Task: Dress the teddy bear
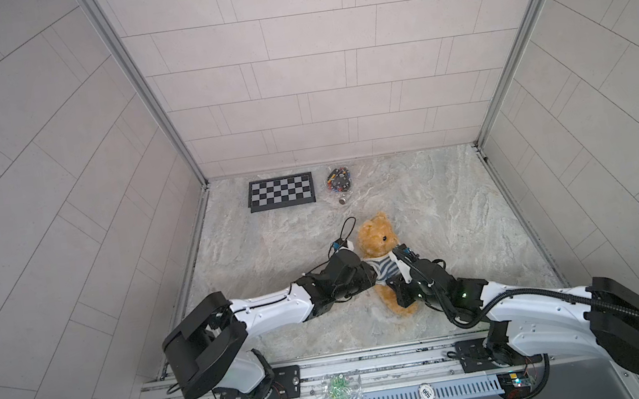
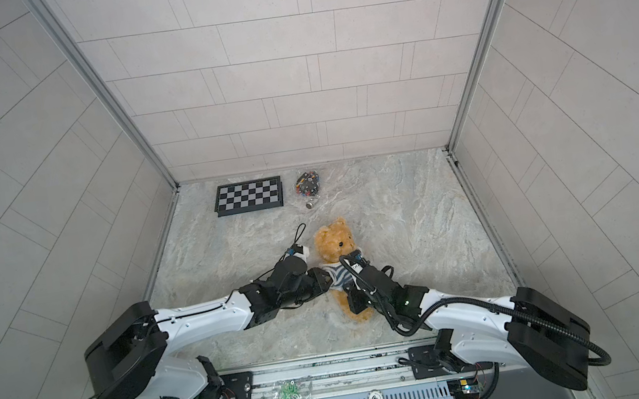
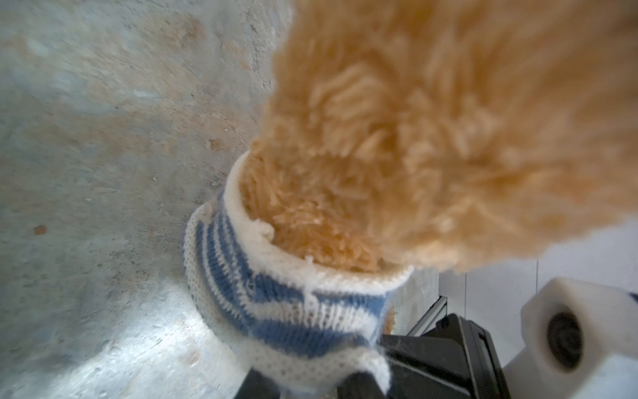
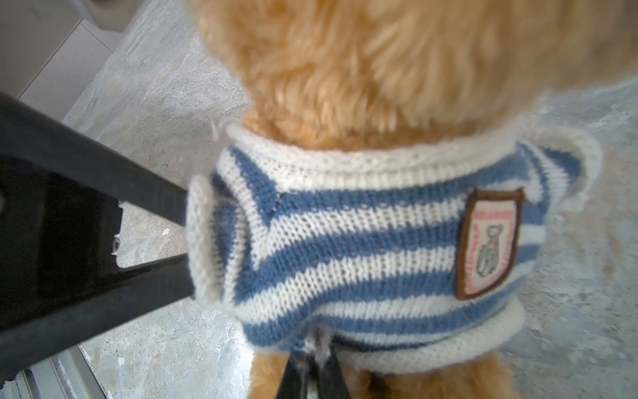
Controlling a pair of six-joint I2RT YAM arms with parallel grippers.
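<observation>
Mid-table, the bear (image 1: 377, 239) lies face up, shirt (image 1: 381, 270) over its torso. The right gripper (image 4: 310, 376) clenches the hem (image 4: 414, 349); the left gripper (image 4: 189, 247) brackets a sleeve cuff (image 4: 207, 241), grip unclear. Pulling unevenly could bunch the shirt or drag the bear. At the back, a clear bag (image 1: 338, 181) holds small colourful bits.

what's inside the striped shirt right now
The torso of the teddy bear fills the striped shirt: fur shows at the collar, and the legs stick out below the hem. Whether its arms are in the sleeves is hidden by the knit.
</observation>
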